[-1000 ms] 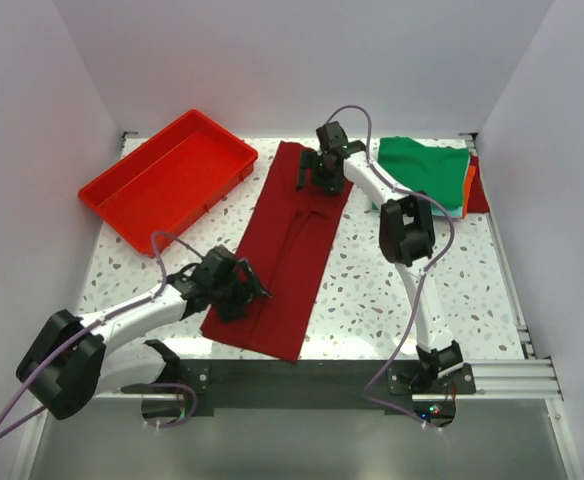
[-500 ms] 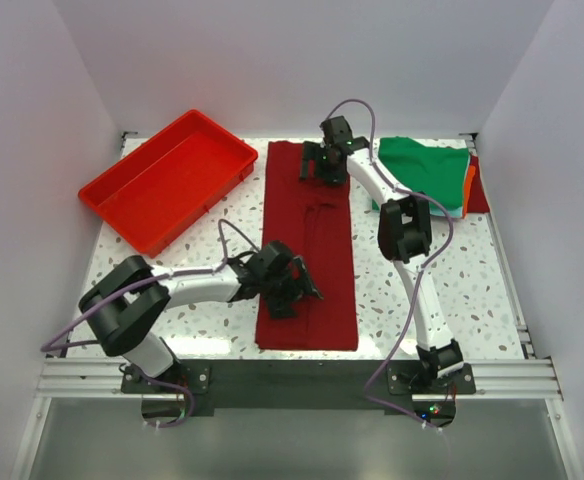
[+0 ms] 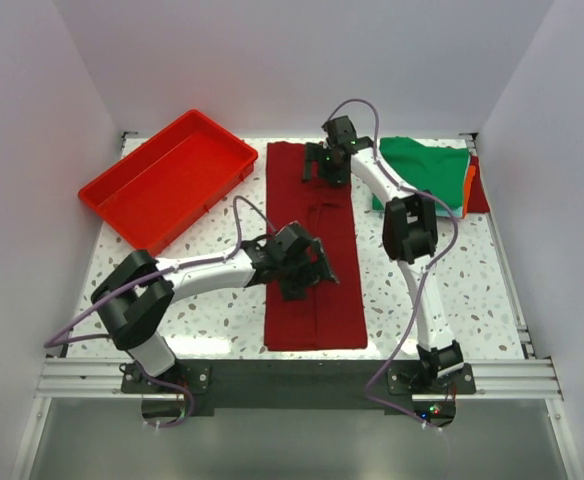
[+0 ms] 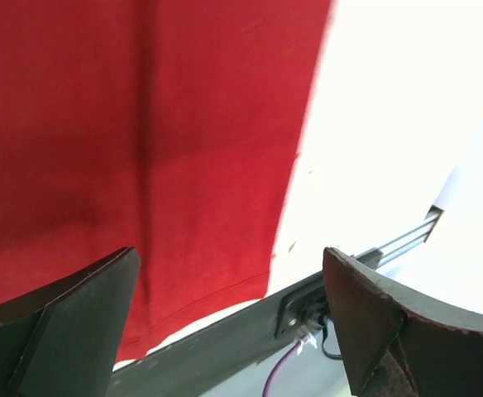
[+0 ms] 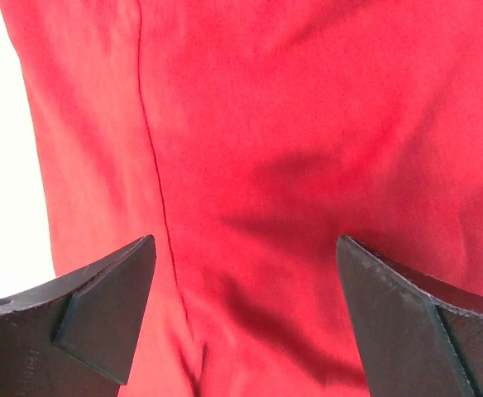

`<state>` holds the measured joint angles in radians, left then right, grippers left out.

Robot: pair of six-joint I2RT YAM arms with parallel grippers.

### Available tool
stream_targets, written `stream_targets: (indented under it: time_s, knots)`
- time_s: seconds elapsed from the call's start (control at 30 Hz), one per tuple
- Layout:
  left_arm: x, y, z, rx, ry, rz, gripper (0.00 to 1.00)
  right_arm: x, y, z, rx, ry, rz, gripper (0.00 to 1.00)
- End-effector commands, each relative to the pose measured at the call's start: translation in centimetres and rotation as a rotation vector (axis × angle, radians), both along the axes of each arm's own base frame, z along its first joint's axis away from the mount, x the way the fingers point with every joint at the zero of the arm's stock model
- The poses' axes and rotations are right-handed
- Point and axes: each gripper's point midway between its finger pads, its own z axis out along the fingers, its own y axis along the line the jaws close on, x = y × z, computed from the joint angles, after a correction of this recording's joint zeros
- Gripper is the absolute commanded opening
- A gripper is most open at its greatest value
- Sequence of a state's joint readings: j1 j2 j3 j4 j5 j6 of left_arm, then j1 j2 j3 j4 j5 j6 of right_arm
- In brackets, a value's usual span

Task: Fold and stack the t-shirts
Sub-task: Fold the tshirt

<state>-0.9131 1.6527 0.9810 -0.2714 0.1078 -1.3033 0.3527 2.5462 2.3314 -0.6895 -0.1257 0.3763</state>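
Lying flat down the middle of the table (image 3: 392, 290), the dark red shirt (image 3: 312, 300) is a long narrow strip running from the far edge to the near edge, its sides apparently already turned in. The left claw (image 3: 307, 270) hovers over the middle of the strip with its fingers spread wide and nothing between them. The right claw (image 3: 322, 165) hangs over the far end, equally spread and empty; its wrist view shows only cloth and a seam line below.

At the far right lies the green shirt (image 3: 427, 170), with an orange edge (image 3: 469, 185) and a red edge (image 3: 479, 192) showing beside it. A red tray (image 3: 122, 215) sits at the far left, one corner close to the strip.

The lengthwise fold looks done, so the step in hand seems to be the crosswise fold. That calls for pinching one short end, probably at both corners, lifting it just clear, and carrying it over to meet the other end squarely. Catching all layers matters, or the tucked sides could slip open and skew the fold.
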Motion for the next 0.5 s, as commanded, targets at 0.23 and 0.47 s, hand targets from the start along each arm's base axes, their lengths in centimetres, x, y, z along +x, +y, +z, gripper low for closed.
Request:
stream_targets:
  time_s: [0.23, 0.47]
  knots:
    - [5.1, 2.9, 9.0, 0.114, -0.457, -0.029, 0.97, -6.7, -2.2, 16.8, 0.039, -0.194, -0.03, 0.93]
    - [2.7, 9.9, 6.4, 0.29, -0.518, -0.052, 0.97, -19.4, -4.1, 12.3, -0.058, 0.002, 0.021, 0.87]
